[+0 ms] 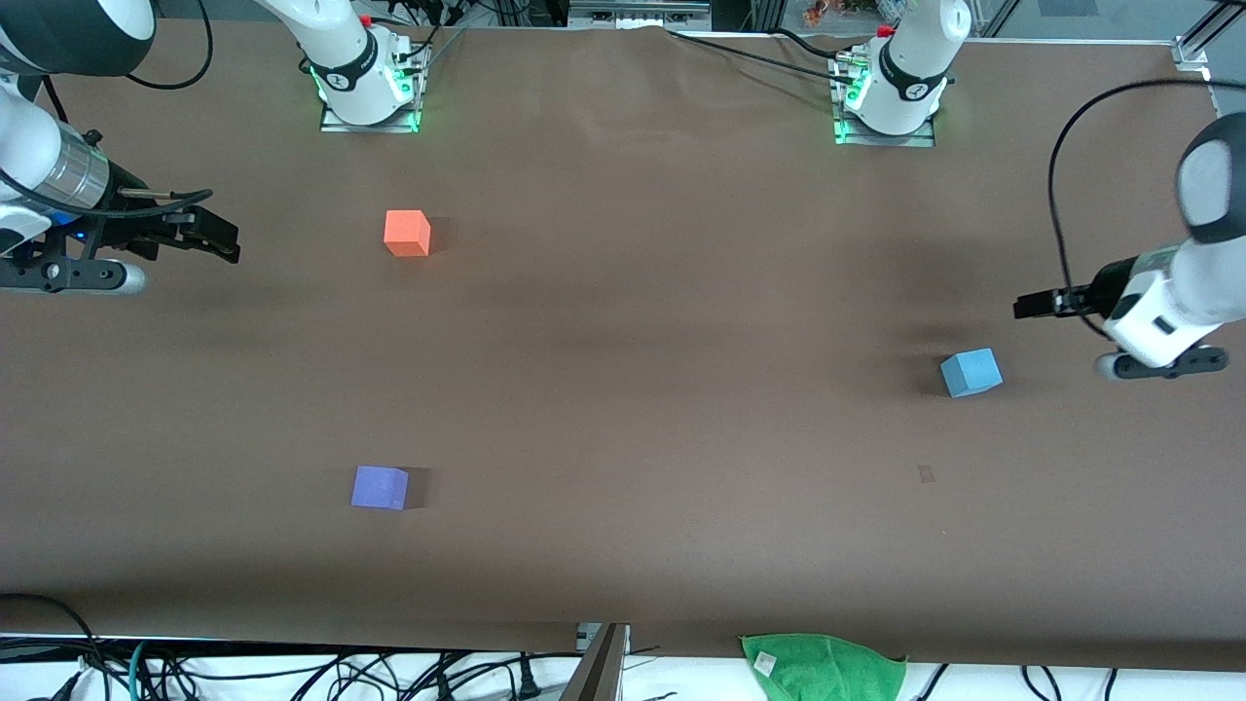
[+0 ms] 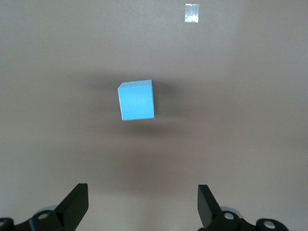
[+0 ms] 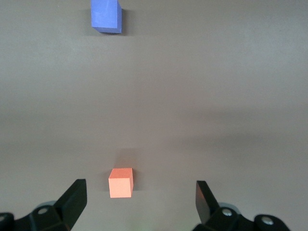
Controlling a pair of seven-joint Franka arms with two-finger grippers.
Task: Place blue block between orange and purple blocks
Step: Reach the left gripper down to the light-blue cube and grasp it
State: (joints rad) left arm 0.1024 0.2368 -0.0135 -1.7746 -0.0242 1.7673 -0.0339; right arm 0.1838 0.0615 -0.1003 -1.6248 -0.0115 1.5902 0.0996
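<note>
- Sky-blue matte cube (blue block) (image 1: 971, 373) sits on brown bench surface (image 1: 623, 389), twd left arm's end, roughly mid-depth; untouched.
- Bright orange matte cube (image 1: 407, 233) nr bench's robot-side edge, twd right arm's end; violet-purple matte cube (image 1: 380, 487) nearer front camera, same end. Well apart, gap betw. them bare.
- Left gripper (image 2: 143, 204): up over bench nr blue block, jaws wide, empty.
- Right gripper (image 3: 139, 202): over right arm's end edge, nr orange cube, jaws wide, empty; waiting.
- Step in hand, judged: left-arm approach. Centre jaws over blue block, square fingers to its flat faces (cube sits slightly rotated), descend straight, close on mid-height. Then set down midway on orange–purple line.
</note>
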